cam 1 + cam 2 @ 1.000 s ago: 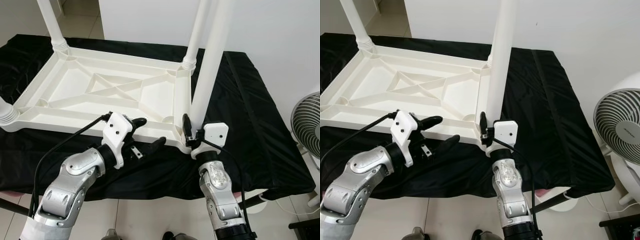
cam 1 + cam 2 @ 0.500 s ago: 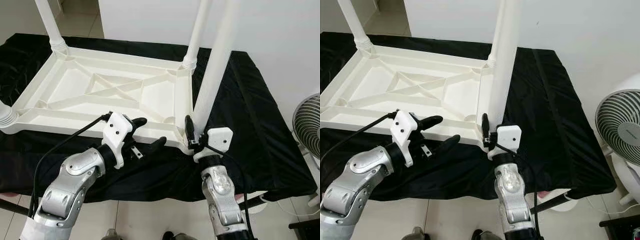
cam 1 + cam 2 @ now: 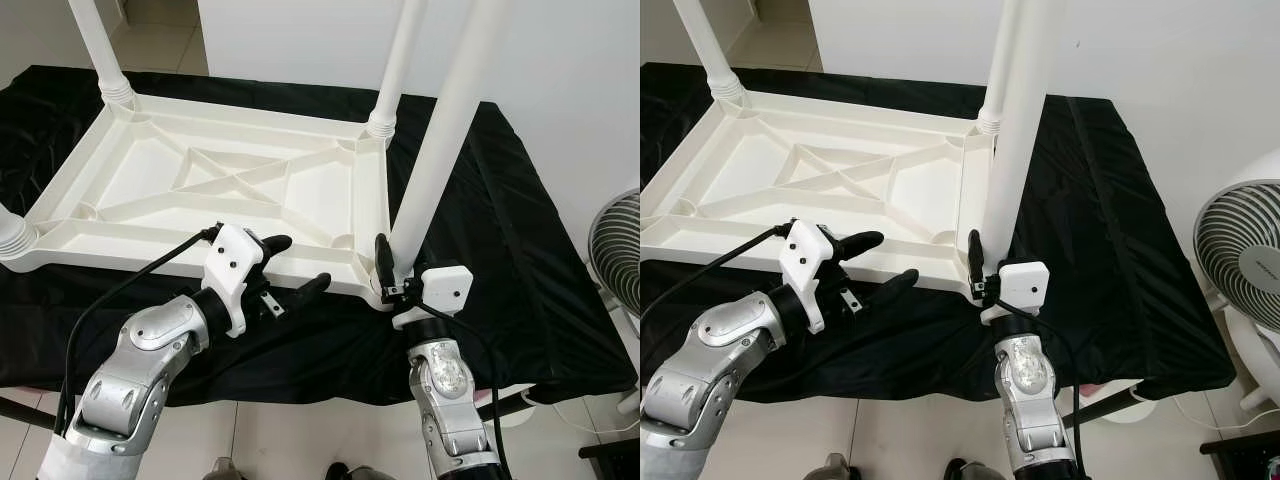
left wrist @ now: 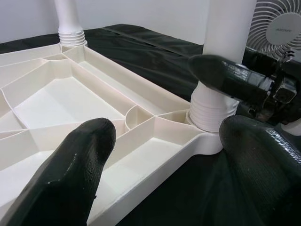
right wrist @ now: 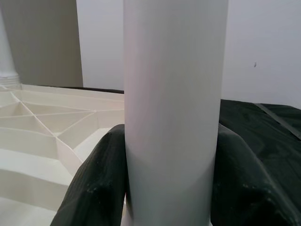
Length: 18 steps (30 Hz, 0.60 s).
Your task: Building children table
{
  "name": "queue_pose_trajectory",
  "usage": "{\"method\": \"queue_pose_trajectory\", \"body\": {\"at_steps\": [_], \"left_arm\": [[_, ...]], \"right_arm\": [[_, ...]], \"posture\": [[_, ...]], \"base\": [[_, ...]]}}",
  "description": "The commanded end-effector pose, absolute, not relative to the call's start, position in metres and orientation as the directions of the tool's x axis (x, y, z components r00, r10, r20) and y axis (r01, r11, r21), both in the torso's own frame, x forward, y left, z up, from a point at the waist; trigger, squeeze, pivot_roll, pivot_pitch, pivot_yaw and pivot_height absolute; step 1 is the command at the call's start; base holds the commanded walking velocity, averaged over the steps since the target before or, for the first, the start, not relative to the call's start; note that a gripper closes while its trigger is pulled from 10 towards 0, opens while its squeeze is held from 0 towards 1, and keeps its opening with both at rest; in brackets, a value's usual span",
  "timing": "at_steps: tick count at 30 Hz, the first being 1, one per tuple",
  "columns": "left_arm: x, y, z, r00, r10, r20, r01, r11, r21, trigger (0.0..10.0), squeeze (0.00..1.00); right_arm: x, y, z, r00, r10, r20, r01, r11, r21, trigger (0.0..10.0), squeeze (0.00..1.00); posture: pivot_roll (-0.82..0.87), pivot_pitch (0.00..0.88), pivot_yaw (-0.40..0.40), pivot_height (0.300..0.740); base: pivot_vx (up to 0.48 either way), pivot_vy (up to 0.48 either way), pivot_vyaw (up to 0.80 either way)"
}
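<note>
1. Right wrist view: the white table leg [image 5: 174, 108] stands upright between the right gripper [image 3: 393, 272]'s black fingers [image 5: 96, 188], which clamp it low down, just above the near corner socket.
2. The upturned tabletop [image 3: 215, 190] lies on the black cloth [image 3: 500, 250] ahead of both grippers; three other legs already stand in their corners (this fourth likely still needs seating).
3. The left gripper [image 3: 290, 270] hovers spread wide at the tabletop's near edge, holding nothing.

Count: 1 upturned white table top [image 3: 230, 190], 4 white legs (near-right leg [image 3: 445, 140], far-right [image 3: 398, 60], far-left [image 3: 98, 45], near-left [image 3: 12, 232]), 1 black cloth [image 3: 500, 230], 1 fan [image 3: 1240, 265].
</note>
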<state>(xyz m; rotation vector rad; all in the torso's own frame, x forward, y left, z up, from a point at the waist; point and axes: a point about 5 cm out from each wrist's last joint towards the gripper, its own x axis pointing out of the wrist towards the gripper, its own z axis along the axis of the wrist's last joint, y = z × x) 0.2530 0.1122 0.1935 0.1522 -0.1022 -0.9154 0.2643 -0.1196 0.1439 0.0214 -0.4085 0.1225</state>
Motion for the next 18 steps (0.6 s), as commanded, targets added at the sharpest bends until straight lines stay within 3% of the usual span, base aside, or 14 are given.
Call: {"method": "queue_pose_trajectory", "body": {"at_steps": [1, 4, 6, 18], "left_arm": [[0.2531, 0.1136, 0.1955, 0.62, -0.784, 0.031, 0.769, 0.616, 0.171, 10.0, 0.0], [0.2532, 0.1138, 0.1959, 0.62, -0.784, 0.031, 0.769, 0.615, 0.172, 10.0, 0.0], [0.2544, 0.115, 0.1975, 0.617, -0.786, 0.029, 0.771, 0.612, 0.177, 10.0, 0.0], [0.2553, 0.1158, 0.1984, 0.611, -0.791, 0.024, 0.776, 0.605, 0.181, 10.0, 0.0]], "right_arm": [[0.2594, -0.1331, 0.1129, 0.964, 0.069, 0.258, -0.077, 0.997, 0.023, 10.0, 0.0], [0.2587, -0.1329, 0.1116, 0.964, 0.074, 0.257, -0.093, 0.994, 0.062, 10.0, 0.0], [0.2569, -0.135, 0.1109, 0.962, 0.071, 0.264, -0.122, 0.975, 0.184, 10.0, 0.0], [0.2566, -0.1375, 0.1084, 0.954, 0.114, 0.276, -0.153, 0.981, 0.123, 10.0, 0.0]], "posture": [[0.16, 0.149, -0.027, 0.74], [0.16, 0.149, -0.025, 0.74], [0.16, 0.148, -0.015, 0.74], [0.16, 0.148, -0.003, 0.74]], "base": [[0.0, 0.0, 0.0], [0.0, 0.0, 0.0], [0.0, 0.0, 0.0], [0.0, 0.0, 0.0]]}}
